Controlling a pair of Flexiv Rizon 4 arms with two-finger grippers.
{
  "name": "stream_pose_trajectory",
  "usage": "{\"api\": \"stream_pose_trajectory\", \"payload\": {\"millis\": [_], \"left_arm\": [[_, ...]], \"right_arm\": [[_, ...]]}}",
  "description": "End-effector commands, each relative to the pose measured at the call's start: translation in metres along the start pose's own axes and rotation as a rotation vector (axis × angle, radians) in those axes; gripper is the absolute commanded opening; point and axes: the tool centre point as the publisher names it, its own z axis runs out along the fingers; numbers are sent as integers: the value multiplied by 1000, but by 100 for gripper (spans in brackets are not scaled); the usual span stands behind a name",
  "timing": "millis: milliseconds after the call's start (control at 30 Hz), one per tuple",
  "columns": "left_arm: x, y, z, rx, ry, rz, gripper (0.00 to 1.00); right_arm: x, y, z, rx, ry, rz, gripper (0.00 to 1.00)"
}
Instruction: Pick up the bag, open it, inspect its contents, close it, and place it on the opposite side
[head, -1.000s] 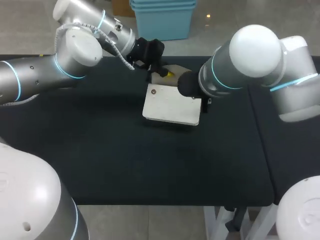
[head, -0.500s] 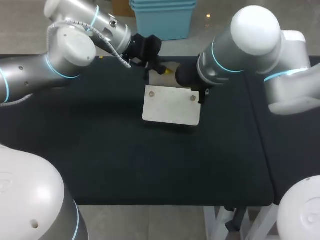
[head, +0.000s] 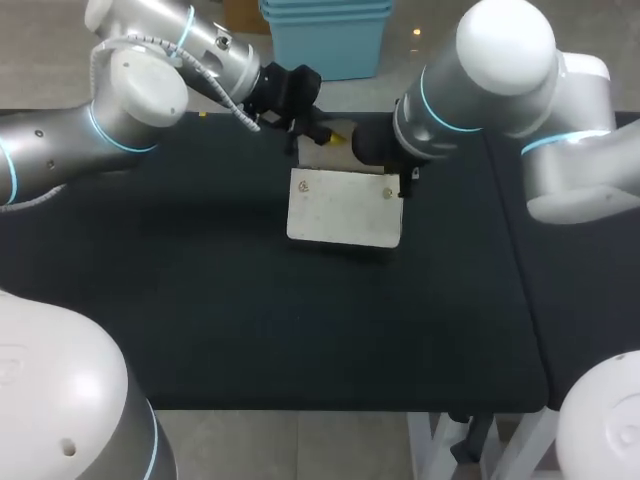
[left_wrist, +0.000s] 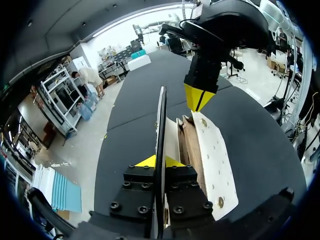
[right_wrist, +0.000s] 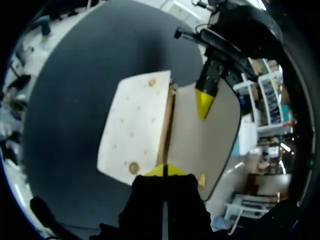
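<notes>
The cream bag (head: 343, 210) is lying toward the far middle of the black counter (head: 250, 330). The left pincer (left_wrist: 160, 161) is pinching one upright side of it, while the right pincer (right_wrist: 165, 171) is clamping the opposite edge.

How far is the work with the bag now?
Done: the flap of the bag stands open. In hand: the left pincer grips the flap; the right pincer sits at the bag's opened edge. Left: inspecting, closing, placing on the other side.
</notes>
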Motion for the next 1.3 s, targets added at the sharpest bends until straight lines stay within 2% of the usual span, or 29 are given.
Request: {"api": "stream_pose_trajectory", "payload": {"millis": [33,400,700,1133,1300], "left_arm": [[0,-5,-4,-24,8,-8,0],[-3,-8,1,-50,29,-47,0],[-5,-8,0,-39,27,-67,0],[-1,-4,-2,-3,-42,-94,0],[6,-9,-6,17,-52,-61,0]], "right_arm": [[-4,9,10,17,2,-12,0],[-8,15,31,105,-4,-40,0],[-1,9,43,131,5,-26,0],[30,14,41,148,-11,1,0],[27,14,41,149,-33,12,0]]}}
